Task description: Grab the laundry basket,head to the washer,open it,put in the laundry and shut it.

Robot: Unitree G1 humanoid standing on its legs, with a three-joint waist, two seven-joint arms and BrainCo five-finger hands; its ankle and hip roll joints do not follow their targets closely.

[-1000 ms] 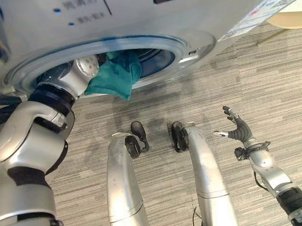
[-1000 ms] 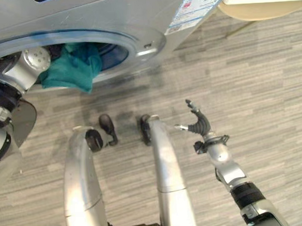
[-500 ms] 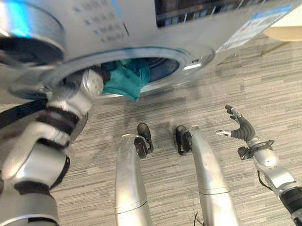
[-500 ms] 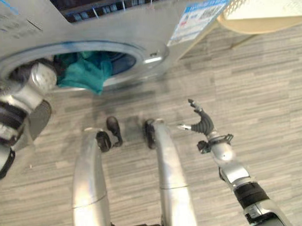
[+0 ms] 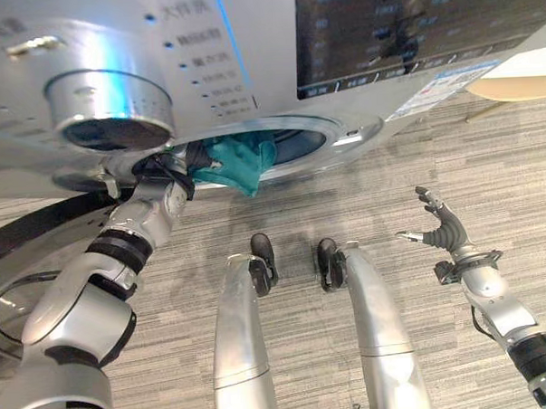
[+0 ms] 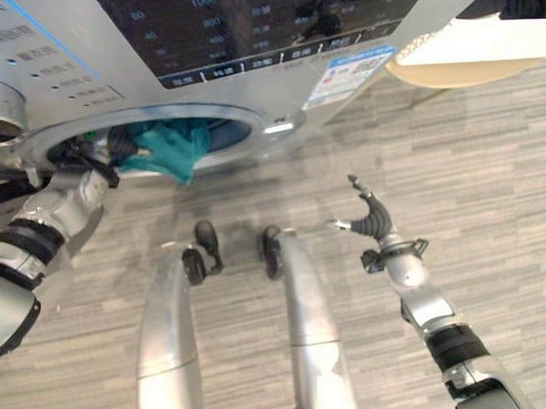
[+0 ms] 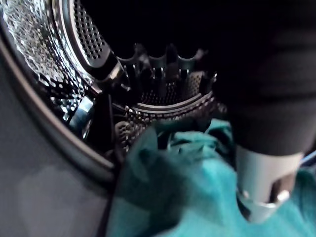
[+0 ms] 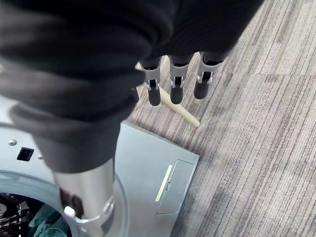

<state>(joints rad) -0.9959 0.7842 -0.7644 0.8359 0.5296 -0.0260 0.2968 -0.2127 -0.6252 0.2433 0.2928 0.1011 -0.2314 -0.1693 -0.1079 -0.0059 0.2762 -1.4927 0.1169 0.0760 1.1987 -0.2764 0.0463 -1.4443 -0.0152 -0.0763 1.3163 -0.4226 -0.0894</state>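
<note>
My left hand (image 5: 167, 166) has drawn back toward the washer (image 5: 248, 52) mouth since a second ago; I cannot tell its fingers. The teal laundry (image 5: 239, 161) still hangs over the rim, nearly loaded. My right hand (image 5: 440, 233) stays idle, fingers spread

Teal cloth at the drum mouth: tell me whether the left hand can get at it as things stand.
Probably yes. The left hand is at the washer opening beside the teal cloth, which hangs over the rim. Nothing blocks it. The right hand hangs open over the floor.
</note>
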